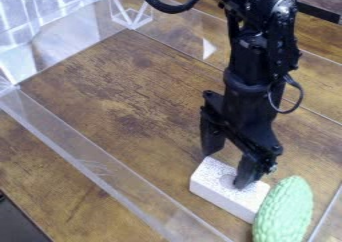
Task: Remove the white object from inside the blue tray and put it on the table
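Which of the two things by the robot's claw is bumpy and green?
The rounded oval one at the lower right is bumpy and green. The other, the block right under the claw, is white with straight edges.

White object (pixel 227 190) beside bumpy oval (pixel 282 212)

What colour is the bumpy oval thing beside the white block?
Light green, in the camera view.

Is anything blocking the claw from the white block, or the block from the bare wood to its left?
Nothing visible stands between the claw and the white block; nothing visible separates the block from that wood either. The green lump sits on the block's other side.
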Controlling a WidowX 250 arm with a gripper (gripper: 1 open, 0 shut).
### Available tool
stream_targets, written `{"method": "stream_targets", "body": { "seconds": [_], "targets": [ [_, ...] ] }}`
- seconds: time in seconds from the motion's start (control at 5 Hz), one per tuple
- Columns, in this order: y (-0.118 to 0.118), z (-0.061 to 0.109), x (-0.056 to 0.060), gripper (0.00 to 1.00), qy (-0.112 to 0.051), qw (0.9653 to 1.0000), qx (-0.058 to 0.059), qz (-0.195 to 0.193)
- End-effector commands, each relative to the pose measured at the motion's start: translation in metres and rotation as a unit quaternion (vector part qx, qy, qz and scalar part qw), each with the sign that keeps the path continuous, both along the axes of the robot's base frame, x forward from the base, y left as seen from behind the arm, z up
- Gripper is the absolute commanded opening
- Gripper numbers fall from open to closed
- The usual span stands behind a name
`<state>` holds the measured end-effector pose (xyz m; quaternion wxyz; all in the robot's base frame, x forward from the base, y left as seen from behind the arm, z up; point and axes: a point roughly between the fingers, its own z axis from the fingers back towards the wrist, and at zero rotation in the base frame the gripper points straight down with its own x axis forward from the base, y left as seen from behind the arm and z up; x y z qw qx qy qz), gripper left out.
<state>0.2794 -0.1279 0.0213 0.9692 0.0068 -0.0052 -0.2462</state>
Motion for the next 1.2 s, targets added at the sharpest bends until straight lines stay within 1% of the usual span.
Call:
{"method": "stream_targets", "body": {
  "seconds": [0.0,0.4,0.6,0.8,1.0],
  "targets": [
    [0.01,-0.043,-0.007,1.0,0.05,0.9985,0.023,0.002],
    [0.004,-0.047,-0.001,1.0,0.051,0.9985,0.017,-0.004],
    [0.003,-0.038,0.002,1.0,0.054,0.9984,0.015,-0.004],
    [0.002,-0.027,0.0,1.0,0.055,0.9984,0.016,-0.005],
    [0.007,-0.011,0.003,1.0,0.042,0.9988,0.023,0.006]
  ]
}}
